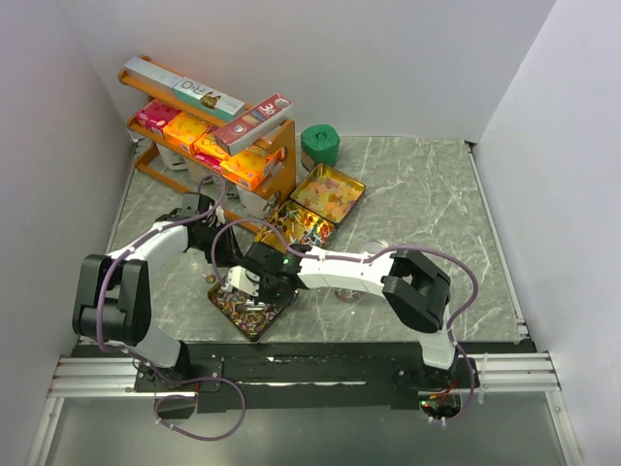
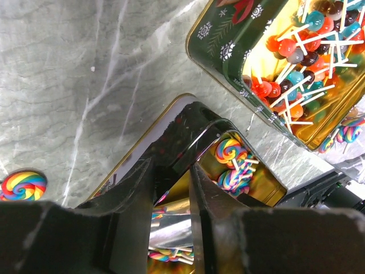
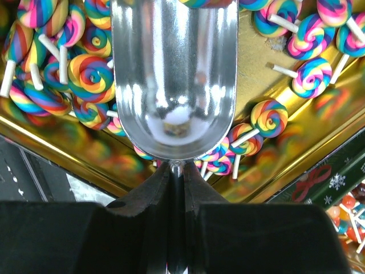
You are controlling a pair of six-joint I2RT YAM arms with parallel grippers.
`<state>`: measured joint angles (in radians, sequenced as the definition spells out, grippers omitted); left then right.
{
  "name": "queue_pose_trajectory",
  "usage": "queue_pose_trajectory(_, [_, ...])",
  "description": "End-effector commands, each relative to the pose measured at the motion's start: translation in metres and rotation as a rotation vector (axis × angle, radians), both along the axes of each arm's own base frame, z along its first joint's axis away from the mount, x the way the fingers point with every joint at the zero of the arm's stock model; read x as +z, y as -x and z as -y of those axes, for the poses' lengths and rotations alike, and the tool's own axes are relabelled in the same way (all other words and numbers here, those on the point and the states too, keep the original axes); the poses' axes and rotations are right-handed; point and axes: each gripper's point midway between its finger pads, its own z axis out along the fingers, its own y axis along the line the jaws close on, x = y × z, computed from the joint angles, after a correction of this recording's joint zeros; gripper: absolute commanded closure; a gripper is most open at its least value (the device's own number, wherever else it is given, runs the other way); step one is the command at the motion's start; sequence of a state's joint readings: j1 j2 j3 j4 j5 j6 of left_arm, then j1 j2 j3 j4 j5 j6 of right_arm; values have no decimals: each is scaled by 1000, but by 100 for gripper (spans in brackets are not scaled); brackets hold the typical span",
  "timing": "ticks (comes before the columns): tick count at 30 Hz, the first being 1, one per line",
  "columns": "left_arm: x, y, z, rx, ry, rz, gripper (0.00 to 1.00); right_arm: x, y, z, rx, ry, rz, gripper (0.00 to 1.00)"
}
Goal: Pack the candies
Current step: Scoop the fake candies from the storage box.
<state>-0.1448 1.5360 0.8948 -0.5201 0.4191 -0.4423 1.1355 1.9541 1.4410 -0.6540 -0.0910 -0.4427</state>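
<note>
Candies (image 3: 91, 77) (swirl lollipops) crowding tin (image 3: 296, 154), right tool (image 3: 177, 171) clamped on scoop (image 3: 174, 68) — left tool (image 2: 171, 171) astride rim, grip unclear

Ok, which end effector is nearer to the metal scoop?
Right. The right end effector is shut on the handle of the scoop, over the tin of rainbow swirl lollipops. The left end effector straddles that tin's rim, clear of the scoop.
</note>
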Motion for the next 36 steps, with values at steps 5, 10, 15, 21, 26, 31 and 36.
queue_pose_trajectory(5, [-13,-6,-7,73,-65,-37,99,30,-4,3,16,-5,19,100])
queue_pose_trajectory(10, [-10,-9,-2,80,-50,-32,99,29,-6,3,34,13,33,100])
queue_pose_trajectory(15, [-8,-12,2,82,-45,-27,99,28,-5,0,95,48,81,100])
queue_pose_trajectory(21, [-7,-14,7,80,-35,-21,99,30,0,-18,143,32,82,100])
queue_pose_trajectory(26, [-6,-14,8,93,-27,-19,99,36,6,-38,158,-24,52,100])
queue_pose_trajectory(31, [-5,-14,8,106,-21,-15,99,33,18,-51,145,-72,-75,100])
queue_pose_trajectory(36, [-6,-11,7,121,-20,-19,99,36,13,-57,99,-98,-119,100])
